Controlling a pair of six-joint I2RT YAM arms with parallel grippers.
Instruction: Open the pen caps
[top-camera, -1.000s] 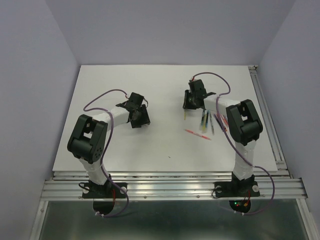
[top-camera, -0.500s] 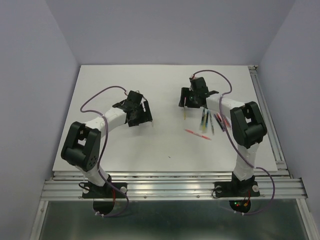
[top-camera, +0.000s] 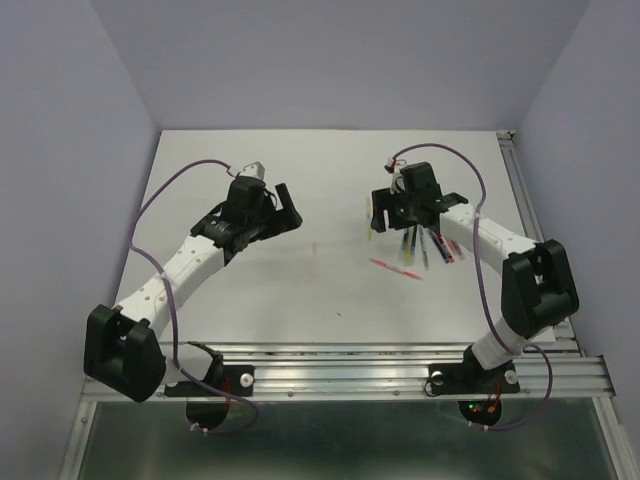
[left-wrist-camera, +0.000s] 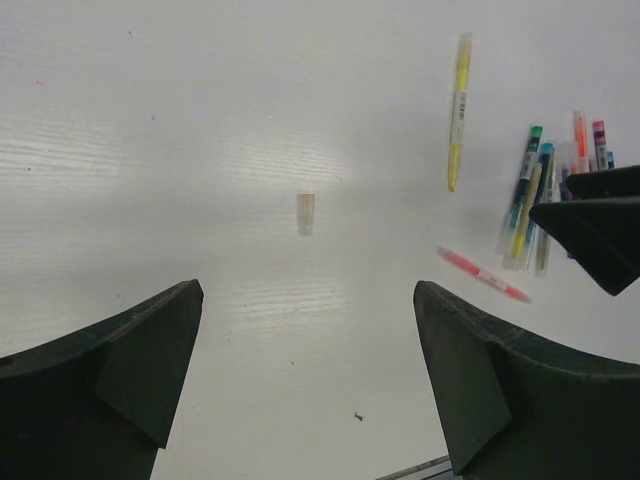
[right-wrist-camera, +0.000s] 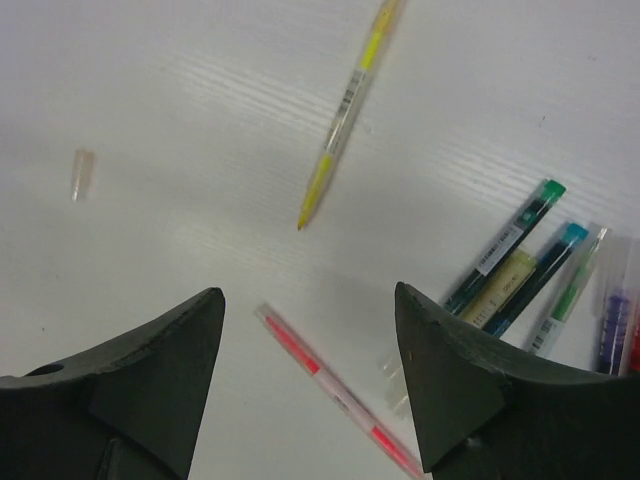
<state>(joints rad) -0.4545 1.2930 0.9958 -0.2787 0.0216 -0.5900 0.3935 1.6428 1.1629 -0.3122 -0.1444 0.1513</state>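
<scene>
Tabletop scene with both arms reaching over a white table (top-camera: 330, 160). One yellow pen (right-wrist-camera: 345, 105) is lying flat on the table, its pointed tip showing bare and pointing toward the arm bases. One loose pen cap (left-wrist-camera: 305, 213), pale and translucent, is lying by itself to the left of the yellow pen, well apart from it and touching nothing. A pink pen (right-wrist-camera: 340, 393) is lying near the yellow pen's tip, on the side toward the arm bases. The remaining pens (left-wrist-camera: 535, 205) are lying bunched together to the right of the yellow pen. The right gripper (right-wrist-camera: 307, 295) is hovering above the yellow pen, fingers spread wide and holding nothing. The left gripper (left-wrist-camera: 305, 300) is hovering farther left of the yellow pen than the cap, fingers likewise spread wide and empty.
</scene>
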